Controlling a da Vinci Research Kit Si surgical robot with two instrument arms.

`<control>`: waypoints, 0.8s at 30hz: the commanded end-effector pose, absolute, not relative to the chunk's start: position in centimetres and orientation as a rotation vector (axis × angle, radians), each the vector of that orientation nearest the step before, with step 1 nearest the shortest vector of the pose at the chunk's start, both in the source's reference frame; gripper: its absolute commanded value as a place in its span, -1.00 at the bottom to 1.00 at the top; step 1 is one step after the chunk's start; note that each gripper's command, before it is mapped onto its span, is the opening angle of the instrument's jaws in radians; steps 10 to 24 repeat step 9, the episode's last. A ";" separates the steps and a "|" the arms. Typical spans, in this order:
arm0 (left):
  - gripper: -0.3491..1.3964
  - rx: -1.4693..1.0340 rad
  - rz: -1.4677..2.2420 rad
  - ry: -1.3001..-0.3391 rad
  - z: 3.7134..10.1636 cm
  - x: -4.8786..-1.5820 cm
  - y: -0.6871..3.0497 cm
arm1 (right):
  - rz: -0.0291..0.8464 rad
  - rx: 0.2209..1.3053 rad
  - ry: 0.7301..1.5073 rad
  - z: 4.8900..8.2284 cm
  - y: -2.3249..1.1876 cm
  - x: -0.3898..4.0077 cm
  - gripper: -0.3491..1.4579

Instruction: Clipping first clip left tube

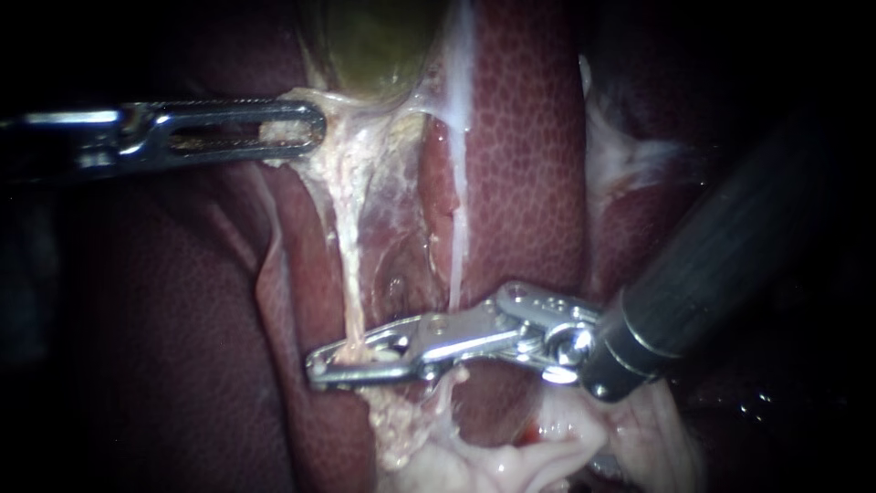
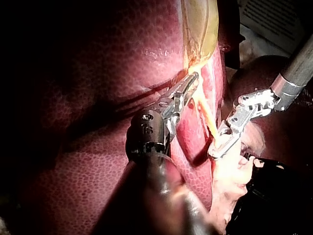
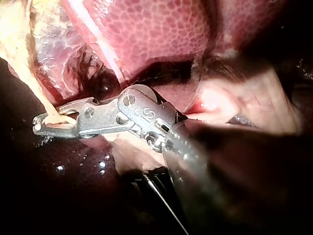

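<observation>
The pale, stringy left tube (image 1: pixel 349 274) runs down from the neck of the olive-green gallbladder (image 1: pixel 374 46) across the dark red, pebbled liver (image 1: pixel 520 137). Its lower end passes between the jaws of the right instrument (image 1: pixel 318 363), a dark shaft with a silver hinged tip that enters from the right. Those jaws lie across the tube, one on each side and both touching it, so they are closed on it. The right wrist view shows the same thing, with the strand pinched near the jaw tips.

Just beside the left tube, toward the right instrument's shaft, a thinner white right tube (image 1: pixel 453 256) hangs apart from it, ending near the silver hinge. Below the jaws lies lumpy cream-coloured fatty tissue (image 1: pixel 401 429).

Higher up, the left instrument (image 1: pixel 310 130), a silver tip with long slotted jaws, comes in from the left. Its jaws are clamped on the pale tissue at the gallbladder's neck, holding the tube stretched taut.
</observation>
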State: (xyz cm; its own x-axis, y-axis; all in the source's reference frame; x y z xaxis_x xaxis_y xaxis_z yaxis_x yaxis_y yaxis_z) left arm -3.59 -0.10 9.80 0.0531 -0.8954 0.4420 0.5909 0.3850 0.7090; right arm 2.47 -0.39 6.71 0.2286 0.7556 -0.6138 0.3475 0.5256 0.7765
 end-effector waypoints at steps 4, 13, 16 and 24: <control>-1.00 0.383 -1.172 -0.983 9.80 -3.59 -0.10 | 0.372 1.055 1.369 6.75 -0.39 2.46 -1.00; -1.00 0.383 -1.172 -0.983 9.81 -3.58 -0.10 | 0.371 1.055 1.369 6.78 -0.39 2.45 -1.00; -1.00 0.383 -1.172 -0.983 9.81 -3.58 -0.10 | 0.371 1.055 1.369 6.78 -0.39 2.45 -1.00; -1.00 0.383 -1.172 -0.983 9.81 -3.58 -0.10 | 0.371 1.055 1.369 6.78 -0.39 2.45 -1.00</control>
